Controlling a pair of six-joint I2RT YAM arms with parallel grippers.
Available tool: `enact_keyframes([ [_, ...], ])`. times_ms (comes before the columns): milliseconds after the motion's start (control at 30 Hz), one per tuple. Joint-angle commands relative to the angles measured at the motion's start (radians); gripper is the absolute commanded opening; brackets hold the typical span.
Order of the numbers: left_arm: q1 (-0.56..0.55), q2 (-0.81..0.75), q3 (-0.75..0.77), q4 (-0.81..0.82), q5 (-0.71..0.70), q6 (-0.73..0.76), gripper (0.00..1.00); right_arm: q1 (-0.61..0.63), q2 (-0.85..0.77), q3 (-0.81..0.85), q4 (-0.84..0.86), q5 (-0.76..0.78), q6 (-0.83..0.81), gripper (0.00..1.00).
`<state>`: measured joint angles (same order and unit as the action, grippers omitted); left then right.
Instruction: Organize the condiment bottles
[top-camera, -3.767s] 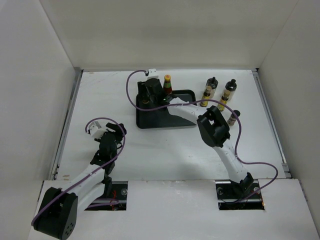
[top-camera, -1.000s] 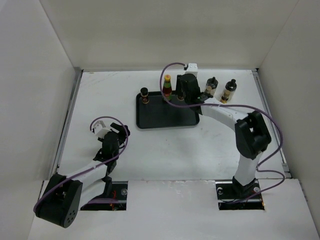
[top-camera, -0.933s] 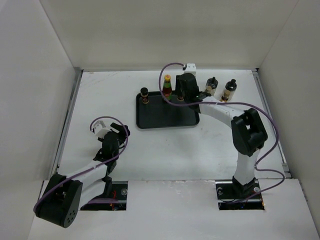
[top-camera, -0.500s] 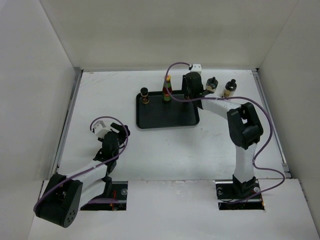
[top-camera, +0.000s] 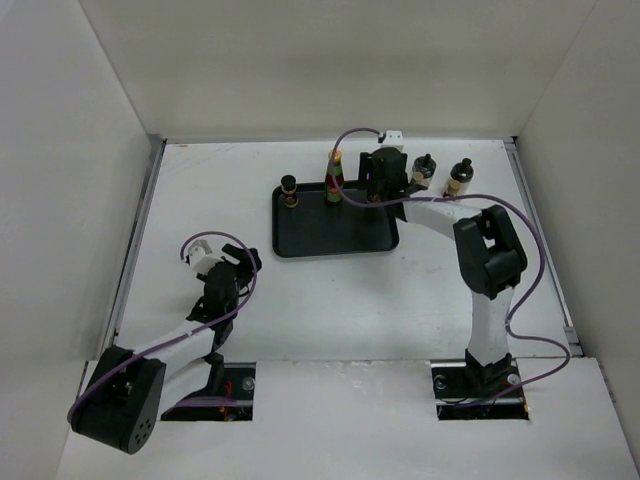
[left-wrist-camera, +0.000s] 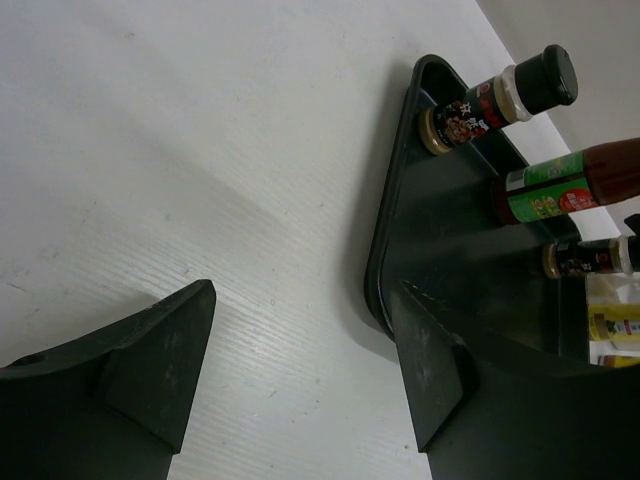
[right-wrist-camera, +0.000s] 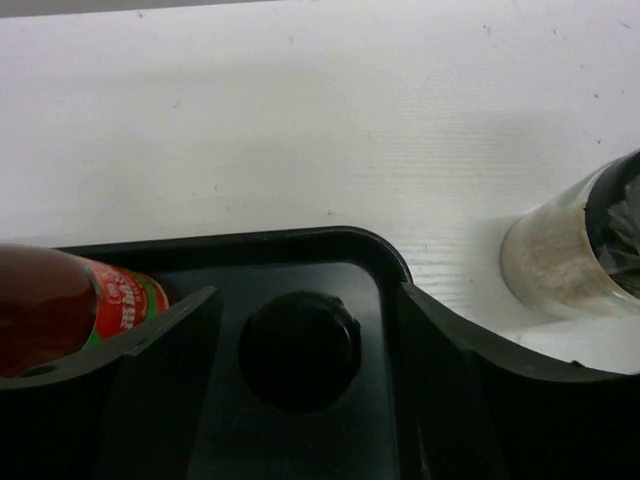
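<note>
A black tray (top-camera: 335, 225) holds a small dark bottle (top-camera: 289, 189) at its back left and the tall red bottle with a green neck (top-camera: 335, 177) at the back middle. My right gripper (top-camera: 377, 192) hangs over the tray's back right corner. In the right wrist view it is open (right-wrist-camera: 300, 345), its jaws either side of a black bottle cap (right-wrist-camera: 300, 350) without touching it. The red bottle (right-wrist-camera: 60, 315) is just to the left. My left gripper (top-camera: 238, 265) is open and empty (left-wrist-camera: 300, 375) over bare table, left of the tray (left-wrist-camera: 400, 250).
Two black-capped bottles (top-camera: 424, 170) (top-camera: 460, 177) stand on the table right of the tray. One cream bottle (right-wrist-camera: 565, 250) is close to my right finger. White walls enclose the table on three sides.
My right arm swung from the tray's back left corner to its back right corner and shifted a little further right in the last second. The left arm has barely moved.
</note>
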<state>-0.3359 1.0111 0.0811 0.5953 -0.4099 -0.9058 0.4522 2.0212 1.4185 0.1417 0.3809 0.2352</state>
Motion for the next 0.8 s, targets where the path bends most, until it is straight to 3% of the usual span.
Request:
enact_keyframes([
  [0, 0.002, 0.001, 0.034, 0.049, 0.011, -0.001, 0.69, 0.007, -0.159, -0.019, 0.070, -0.010, -0.011, 0.79],
  [300, 0.002, -0.002, 0.034, 0.049, 0.010, 0.001, 0.70, -0.034, -0.409, -0.182, 0.055, 0.033, -0.024, 0.84],
  [533, 0.002, 0.021, 0.037, 0.064, 0.020, 0.001, 0.70, -0.100, -0.377, -0.213, -0.011, 0.070, -0.019, 0.85],
  [667, 0.002, 0.024, 0.037, 0.066, 0.034, 0.001, 0.70, -0.125, -0.319, -0.188, -0.028, 0.066, 0.003, 0.81],
  [767, 0.004, 0.012, 0.032, 0.066, 0.020, 0.001, 0.70, -0.132, -0.289, -0.190, -0.022, 0.046, 0.022, 0.71],
])
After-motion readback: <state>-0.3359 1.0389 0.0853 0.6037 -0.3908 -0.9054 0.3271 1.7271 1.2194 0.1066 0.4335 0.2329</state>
